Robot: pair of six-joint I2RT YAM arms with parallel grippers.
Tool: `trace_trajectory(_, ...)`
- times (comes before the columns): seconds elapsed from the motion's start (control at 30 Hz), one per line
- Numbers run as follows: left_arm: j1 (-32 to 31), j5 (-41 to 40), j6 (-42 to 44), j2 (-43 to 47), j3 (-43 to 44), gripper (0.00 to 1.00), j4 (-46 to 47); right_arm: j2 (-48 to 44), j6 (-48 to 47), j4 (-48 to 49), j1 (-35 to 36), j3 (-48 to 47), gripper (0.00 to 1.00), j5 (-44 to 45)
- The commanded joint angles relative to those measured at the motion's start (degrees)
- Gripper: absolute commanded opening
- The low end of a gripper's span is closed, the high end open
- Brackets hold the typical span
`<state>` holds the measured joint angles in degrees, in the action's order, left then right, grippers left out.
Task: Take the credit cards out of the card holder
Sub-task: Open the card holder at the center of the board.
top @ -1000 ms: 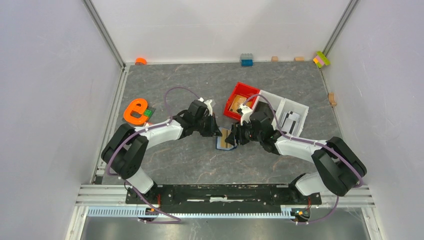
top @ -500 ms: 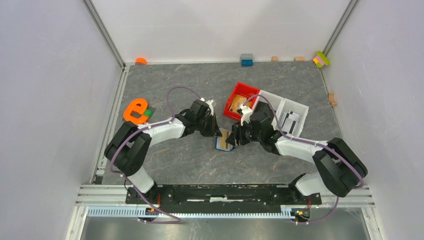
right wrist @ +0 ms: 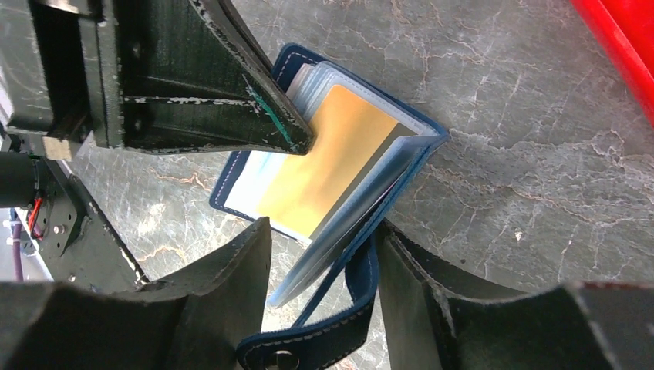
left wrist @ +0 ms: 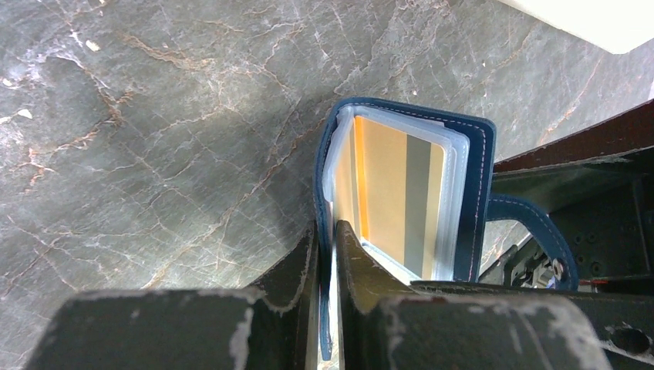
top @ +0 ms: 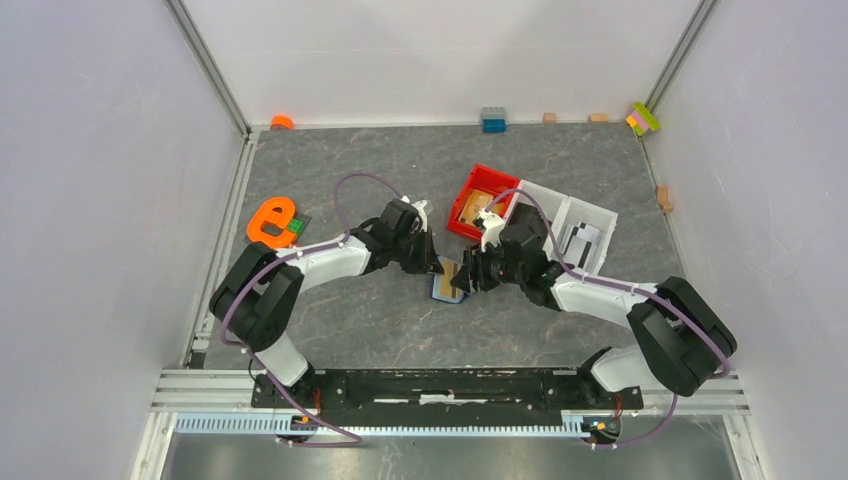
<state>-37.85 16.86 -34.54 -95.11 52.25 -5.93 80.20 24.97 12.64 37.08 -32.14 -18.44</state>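
Note:
The card holder (top: 450,281) is a navy wallet held open between the two grippers at the table's middle. My left gripper (left wrist: 327,231) is shut on one navy cover flap, which stands on edge between its fingers. A copper-tan credit card (left wrist: 393,200) sits in a clear pocket of the card holder (left wrist: 478,177). My right gripper (right wrist: 324,231) is open, its fingers either side of the other cover and the clear pockets. The snap tab (right wrist: 324,339) hangs between them. The credit card (right wrist: 332,162) shows inside, under the left gripper's finger (right wrist: 231,116).
A red tray (top: 474,184) holding wooden blocks stands just behind the right gripper (top: 468,275), with a white tray (top: 595,212) beside it. An orange letter e (top: 272,222) lies at the left. Small blocks (top: 493,119) line the back wall.
The right gripper has stayed in place around the card holder's free flap. The left arm's elbow has shifted a little while its grip stays the same.

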Motion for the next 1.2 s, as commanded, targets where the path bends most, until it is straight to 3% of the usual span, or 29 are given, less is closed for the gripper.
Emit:
trace_trajectory(0.0,0.29,-2.34,3.36,-1.74,1.28,0.09,-2.5,-2.65,-0.31,1.71,0.49,-2.16,0.57,-2.3)
trace_trajectory(0.1,0.39,-2.32,3.43,-1.78,1.35,0.09,-2.63,-2.56,-0.38,1.84,0.67,-2.16,0.55,-2.65)
trace_trajectory(0.23,0.4,-2.25,3.44,-1.89,1.43,0.09,-2.66,-2.34,-0.46,1.86,0.74,-2.31,0.44,-2.77)
trace_trajectory(0.5,0.4,-1.49,3.35,-1.78,1.36,0.09,-2.53,-1.28,-0.55,2.01,0.8,-2.61,0.38,-3.22)
trace_trajectory(0.6,0.4,-0.75,3.22,-1.94,1.36,0.09,-2.23,-0.82,-0.36,3.42,0.8,-2.49,0.23,-5.13)
trace_trajectory(0.67,0.4,-0.35,3.16,-2.01,1.36,0.09,-2.02,-0.28,-0.38,3.78,0.83,-2.51,0.26,-5.17)
trace_trajectory(0.73,0.39,0.13,3.05,-2.14,1.28,0.09,-1.74,0.41,-0.47,4.35,0.8,-2.51,0.37,-5.35)
trace_trajectory(0.97,0.4,0.35,2.91,-2.25,1.19,0.09,-1.49,1.46,0.24,6.22,0.89,-2.33,0.45,-7.71)
trace_trajectory(1.07,0.4,0.23,2.92,-2.32,1.28,0.09,-1.62,0.54,0.16,6.17,0.88,-1.97,0.43,-6.95)
trace_trajectory(1.17,0.4,0.1,2.92,-2.28,1.36,0.09,-1.71,0.69,-0.25,5.12,0.89,-2.28,0.34,-5.88)
